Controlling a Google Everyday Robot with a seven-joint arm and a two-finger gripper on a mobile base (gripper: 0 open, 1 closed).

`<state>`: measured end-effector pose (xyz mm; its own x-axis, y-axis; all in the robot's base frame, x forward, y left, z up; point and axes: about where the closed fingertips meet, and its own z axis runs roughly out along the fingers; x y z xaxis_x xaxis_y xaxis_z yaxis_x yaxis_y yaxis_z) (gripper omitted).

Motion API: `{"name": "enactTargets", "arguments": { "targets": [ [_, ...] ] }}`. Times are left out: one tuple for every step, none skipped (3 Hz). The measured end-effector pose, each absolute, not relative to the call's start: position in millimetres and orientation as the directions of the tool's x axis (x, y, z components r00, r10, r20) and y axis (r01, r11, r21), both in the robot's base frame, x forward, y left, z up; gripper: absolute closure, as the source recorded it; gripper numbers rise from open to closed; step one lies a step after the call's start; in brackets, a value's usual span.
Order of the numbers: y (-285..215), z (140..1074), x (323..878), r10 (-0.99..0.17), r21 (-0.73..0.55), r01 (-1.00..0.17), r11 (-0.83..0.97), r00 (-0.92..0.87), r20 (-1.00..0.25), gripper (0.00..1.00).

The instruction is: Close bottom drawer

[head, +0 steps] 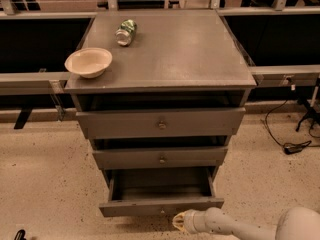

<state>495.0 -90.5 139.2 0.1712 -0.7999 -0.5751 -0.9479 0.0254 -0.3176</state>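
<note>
A cream bowl [88, 62] sits at the left front edge of the grey cabinet [190, 49], with a green can [125, 32] lying behind it. At the cabinet's foot, the bottom drawer [145, 207] stands pulled out. The gripper [181, 221] is just below the drawer's front; I cannot tell whether it is open or closed.

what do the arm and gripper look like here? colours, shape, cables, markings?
The arm is a smooth off-white tube from a big rounded white joint at lower right. It ends in a cream-yellow gripper, just in front of the bottom drawer. No cables show on it, only a few small dark dots near the gripper.
</note>
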Motion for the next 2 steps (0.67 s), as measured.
{"name": "enactTargets", "arguments": {
  "targets": [
    [-97.1, 129.7, 502.7, -0.778, -0.265, -0.959, 0.102, 0.089, -0.622, 1.00],
    [-100.2, 123.0, 516.9, -0.749, -0.231, -0.963, 0.140, 0.050, -0.661, 1.00]
  ]
}}
